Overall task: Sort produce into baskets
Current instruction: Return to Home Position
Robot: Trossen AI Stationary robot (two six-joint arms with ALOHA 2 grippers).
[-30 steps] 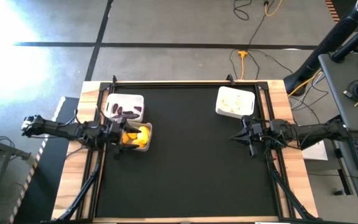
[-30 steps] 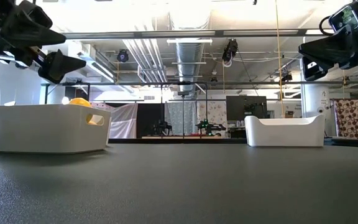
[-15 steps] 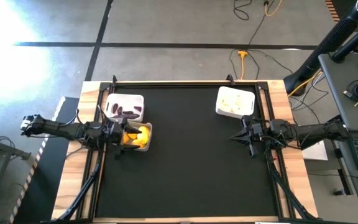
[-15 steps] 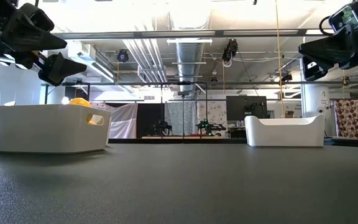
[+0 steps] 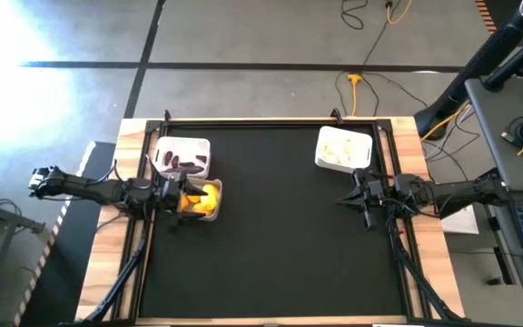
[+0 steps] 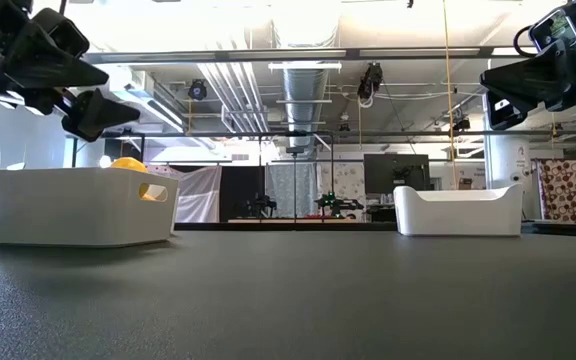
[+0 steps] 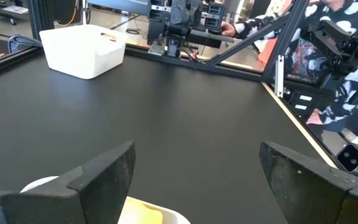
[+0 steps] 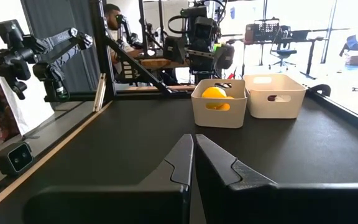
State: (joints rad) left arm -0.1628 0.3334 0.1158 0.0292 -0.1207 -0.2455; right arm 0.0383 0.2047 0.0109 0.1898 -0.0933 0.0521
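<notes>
My left pincer (image 7: pixel 194 155) hangs released, fingers wide apart, above the lemon bin (image 5: pixel 218 202) at the left of the table (image 5: pixel 271 245). Lemons (image 5: pixel 203 195) fill that bin. Purple pieces (image 5: pixel 184 163) lie in a second bin (image 5: pixel 185 142) just beside it, and garlic (image 5: pixel 339 153) in a third bin (image 6: pixel 458 212) on the right. My right pincer (image 8: pixel 193 140) is clenched, empty, near the third bin.

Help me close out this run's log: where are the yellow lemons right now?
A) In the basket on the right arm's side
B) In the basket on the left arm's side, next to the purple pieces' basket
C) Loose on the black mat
B: the high view shows the lemons inside the left-side basket, next to the one holding purple pieces; the right-side basket holds only white bulbs.
</notes>
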